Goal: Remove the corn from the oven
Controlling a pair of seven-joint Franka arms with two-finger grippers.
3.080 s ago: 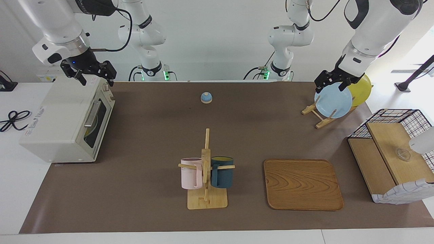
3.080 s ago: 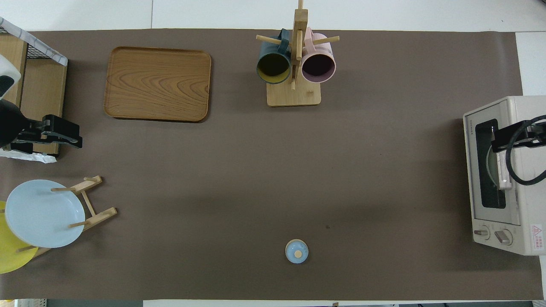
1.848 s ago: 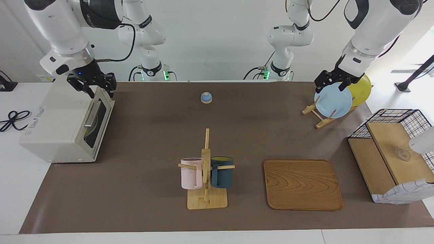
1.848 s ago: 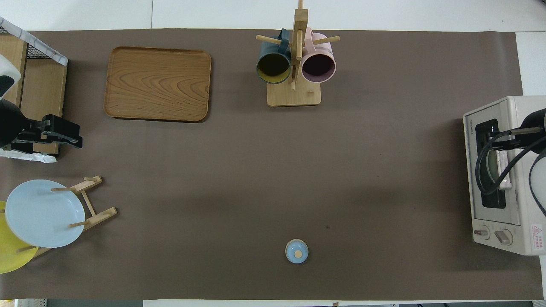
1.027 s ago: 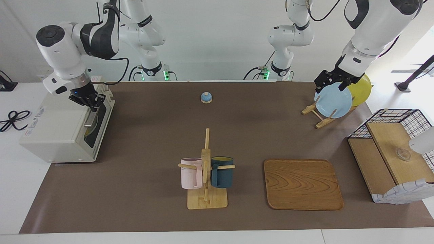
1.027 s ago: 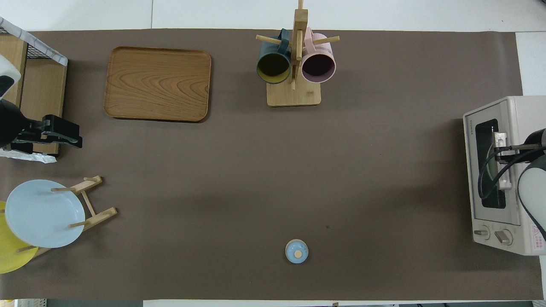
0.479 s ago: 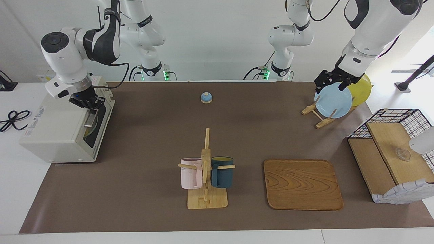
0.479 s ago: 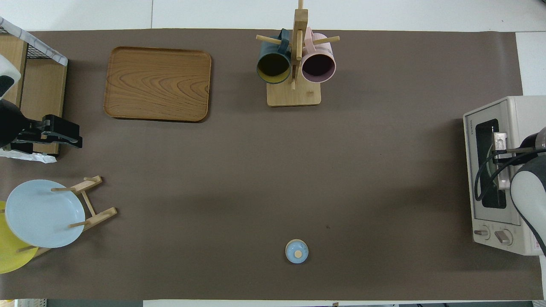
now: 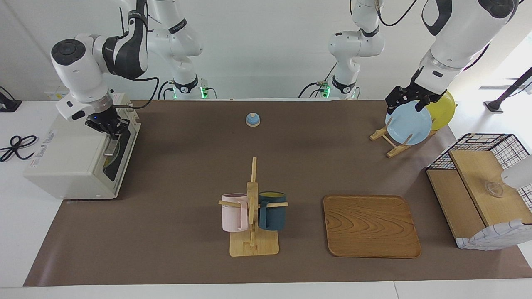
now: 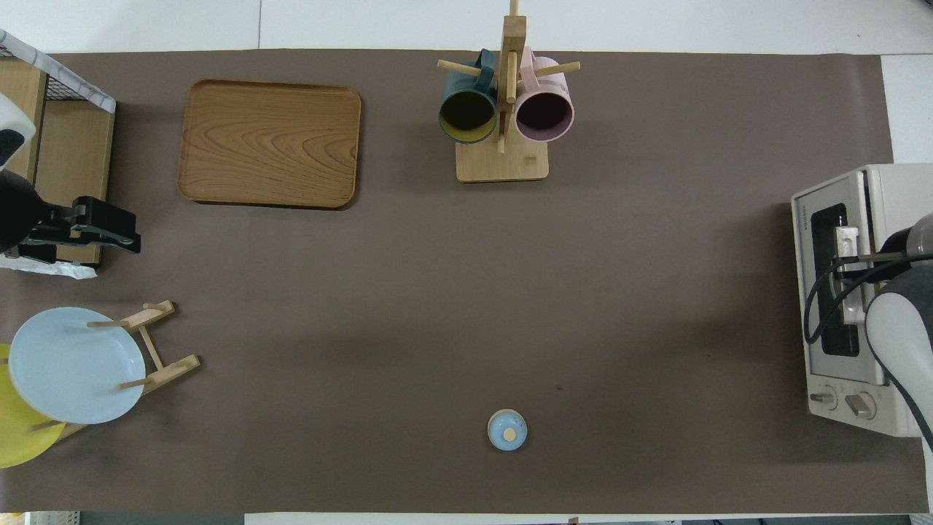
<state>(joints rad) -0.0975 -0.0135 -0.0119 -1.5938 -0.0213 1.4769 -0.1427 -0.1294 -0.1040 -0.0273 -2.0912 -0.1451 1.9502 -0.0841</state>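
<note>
Since descending, the right tool (image 9: 111, 129) pinches the oven (image 9: 70, 153) handle (image 9: 109, 146).

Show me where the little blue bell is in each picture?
Facing view: the bell sits high in the middle, near the robots' edge of the mat.
Overhead view: the bell sits low in the middle, again near the robots.
Shared landmark: the mug rack stands farther from the robots, roughly in line with the bell.
</note>
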